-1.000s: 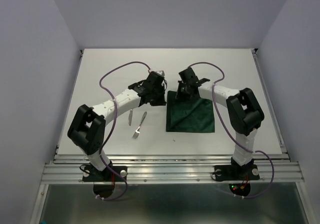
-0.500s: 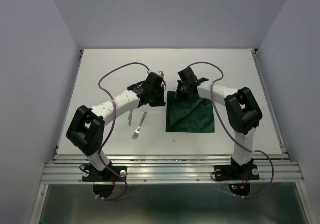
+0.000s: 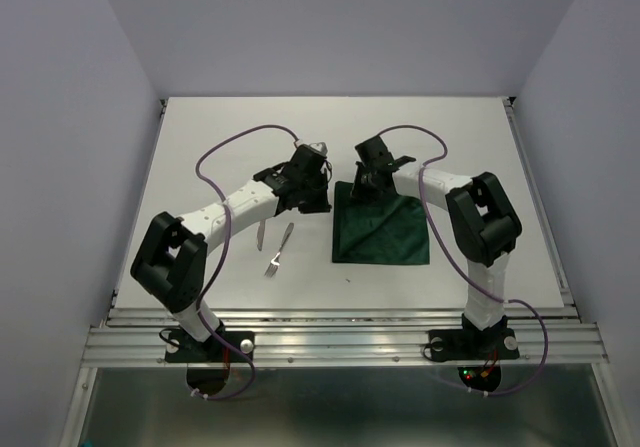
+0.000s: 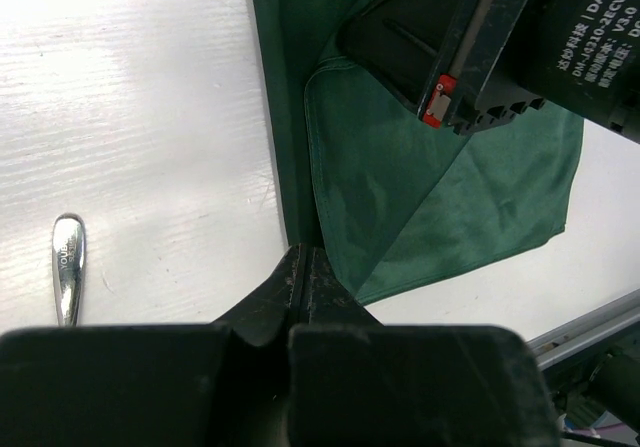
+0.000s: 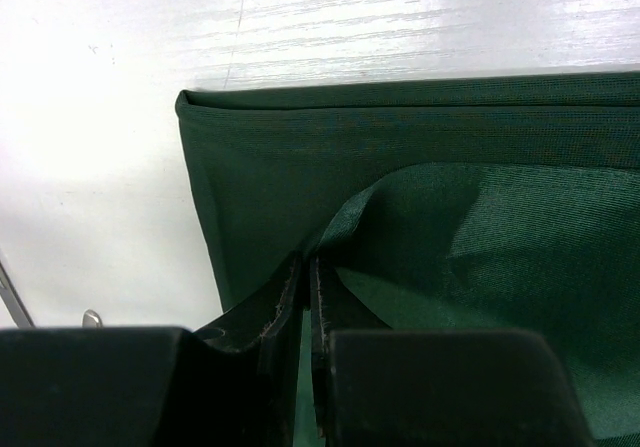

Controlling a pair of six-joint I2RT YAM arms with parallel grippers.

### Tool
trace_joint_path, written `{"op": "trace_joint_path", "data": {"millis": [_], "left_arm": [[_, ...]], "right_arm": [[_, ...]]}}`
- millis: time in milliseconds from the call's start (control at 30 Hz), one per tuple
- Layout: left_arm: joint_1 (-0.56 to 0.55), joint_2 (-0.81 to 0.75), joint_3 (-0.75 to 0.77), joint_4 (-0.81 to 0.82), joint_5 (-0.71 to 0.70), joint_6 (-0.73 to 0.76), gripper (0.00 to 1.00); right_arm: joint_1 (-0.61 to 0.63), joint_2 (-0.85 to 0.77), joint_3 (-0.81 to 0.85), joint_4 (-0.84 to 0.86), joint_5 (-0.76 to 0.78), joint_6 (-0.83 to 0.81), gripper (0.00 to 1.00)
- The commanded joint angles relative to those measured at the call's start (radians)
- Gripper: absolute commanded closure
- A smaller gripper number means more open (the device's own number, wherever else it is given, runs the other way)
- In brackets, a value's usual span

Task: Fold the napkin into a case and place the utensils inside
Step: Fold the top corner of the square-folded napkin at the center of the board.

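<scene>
Bright light is glaring off the white tabletop [image 4: 120,87] in both wrist views; the right arm's black fingers [image 5: 272,317] are looming blurred, and the dark green cloth napkin [image 5: 500,237] is showing soft sheen.

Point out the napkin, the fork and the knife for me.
napkin [image 3: 385,232], top view, on the flat middle of the cloth.
fork [image 3: 280,248], top view, on its handle.
knife [image 3: 260,233], top view, on the middle of its visible length.

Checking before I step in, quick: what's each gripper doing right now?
Left gripper: closed at the napkin edge; grip unclear.
Right gripper: closed, pinching a napkin fold.
</scene>
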Motion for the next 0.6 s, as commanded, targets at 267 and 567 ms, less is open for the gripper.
{"op": "trace_joint_path", "data": {"millis": [267,567], "left_arm": [[0.002,-0.061,-0.021,0.018,-0.004,-0.006,1.00],[0.002,-0.063,-0.023,0.017,-0.004,-0.008,1.00]], "right_arm": [[0.010,0.020,0.058,0.028,0.041,0.028,0.90],[0.010,0.031,0.070,0.028,0.050,0.029,0.90]]}}
